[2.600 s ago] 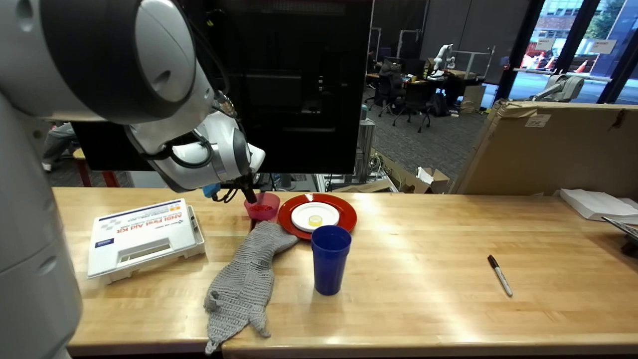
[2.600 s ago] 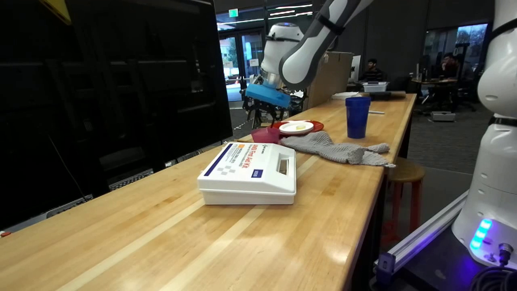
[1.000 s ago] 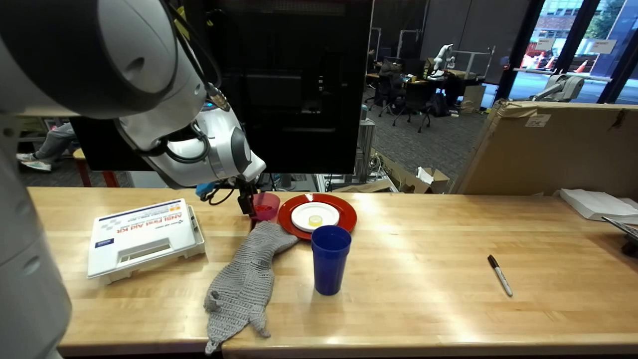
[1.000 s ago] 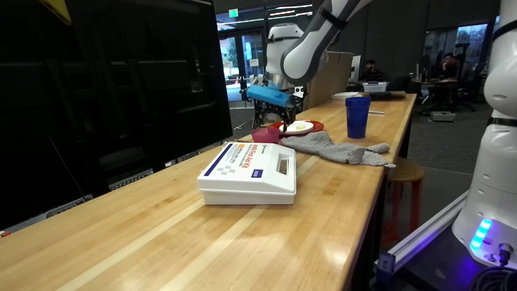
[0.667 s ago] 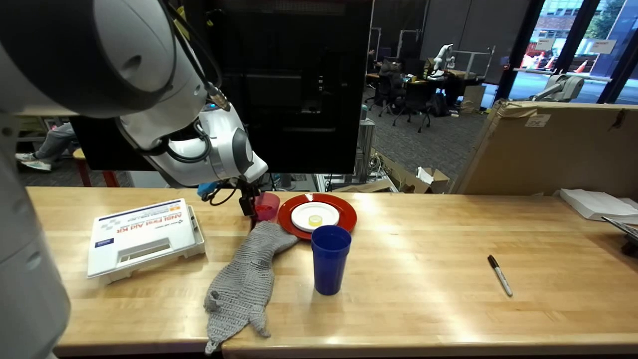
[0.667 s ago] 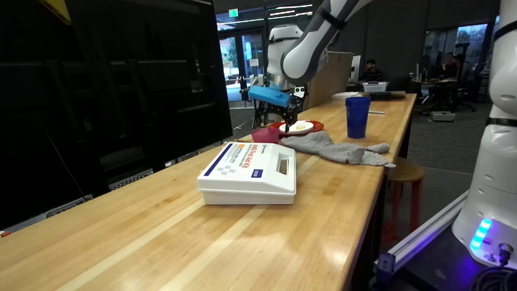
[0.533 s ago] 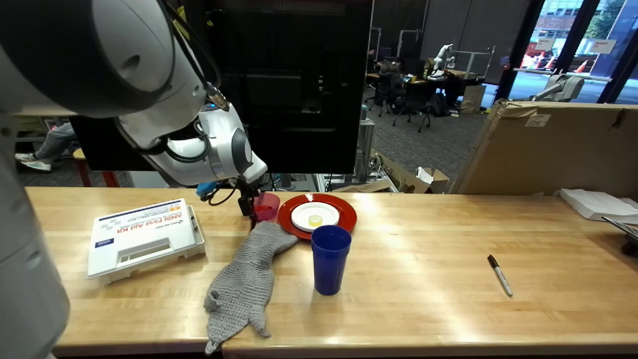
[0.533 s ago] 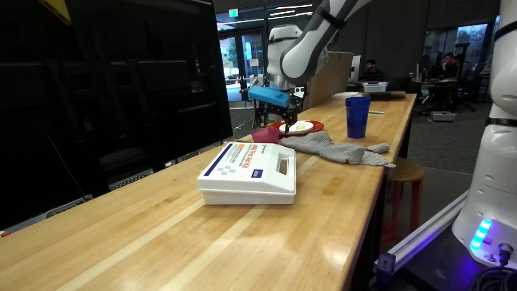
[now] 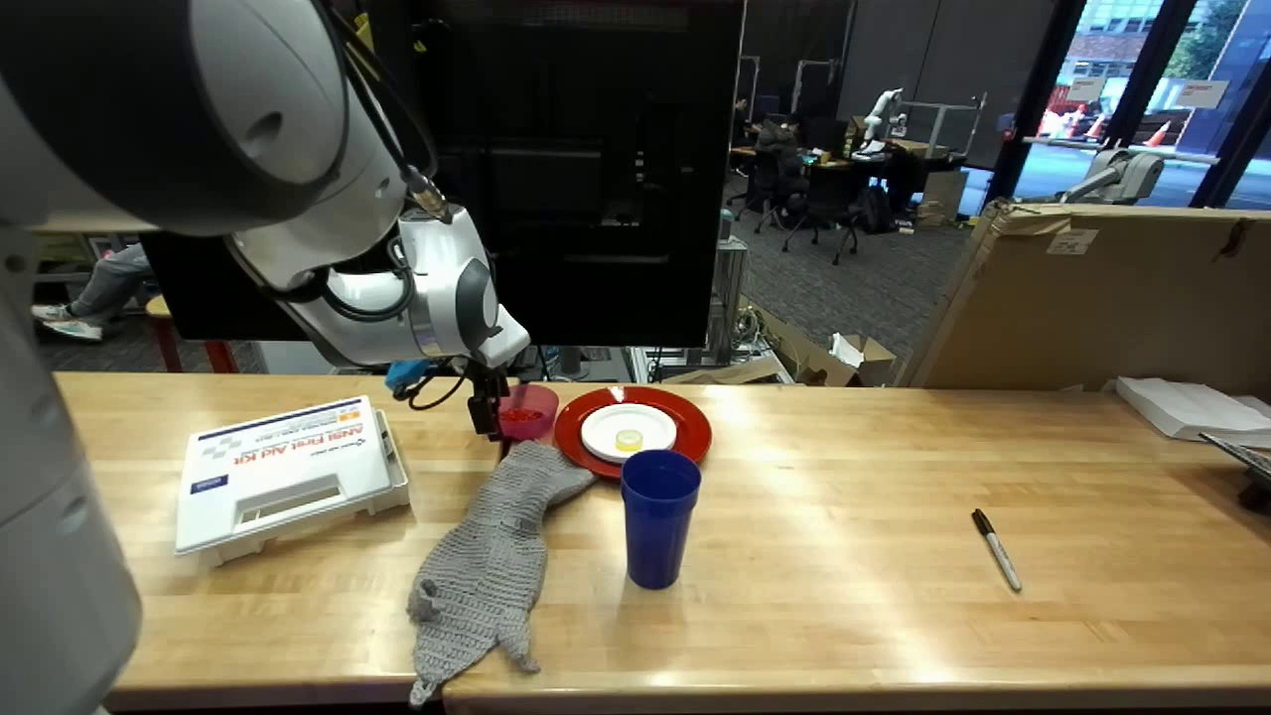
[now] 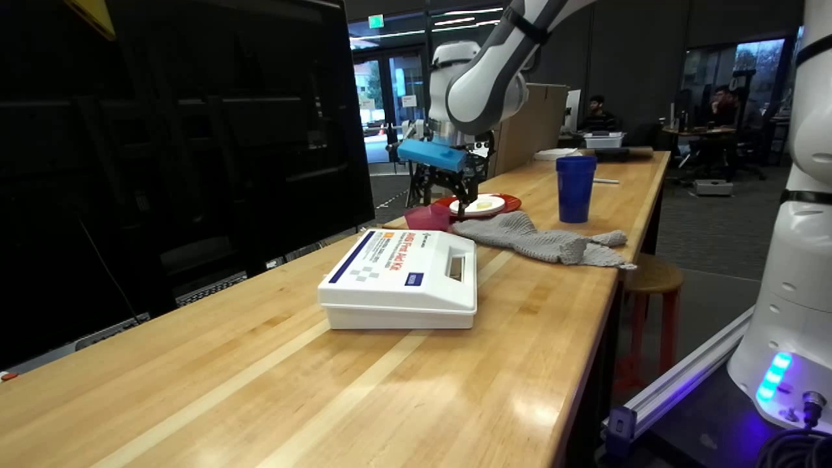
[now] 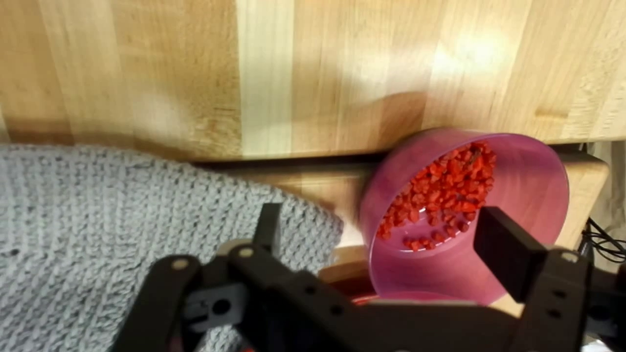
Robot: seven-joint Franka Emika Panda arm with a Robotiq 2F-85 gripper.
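My gripper (image 11: 386, 234) is open and holds nothing. It points down at the pink translucent bowl (image 11: 528, 186), which holds many small red pieces (image 11: 445, 190). In the wrist view one finger overlaps the bowl's inside and the other overlaps the grey knitted cloth (image 11: 122, 220); the bowl's near wall lies between them. I cannot tell whether either finger touches the bowl. In both exterior views the gripper (image 9: 487, 407) (image 10: 445, 200) is low beside the bowl (image 9: 534, 402) (image 10: 427, 218). The cloth (image 9: 487, 556) lies flat in front of the bowl.
A red plate (image 9: 692, 427) carries a white plate (image 9: 596, 432) with a small yellow piece. A blue cup (image 9: 657, 526) stands near the cloth. A white first aid kit (image 9: 288, 467), a marker (image 9: 996, 549) and a cardboard box (image 9: 1102, 308) are around. A dark screen (image 9: 596, 179) stands behind the table.
Over the last seconds my gripper has come down beside the bowl. Since half a second ago it has sunk slightly and shifted a little away from the plates. The objects have not moved.
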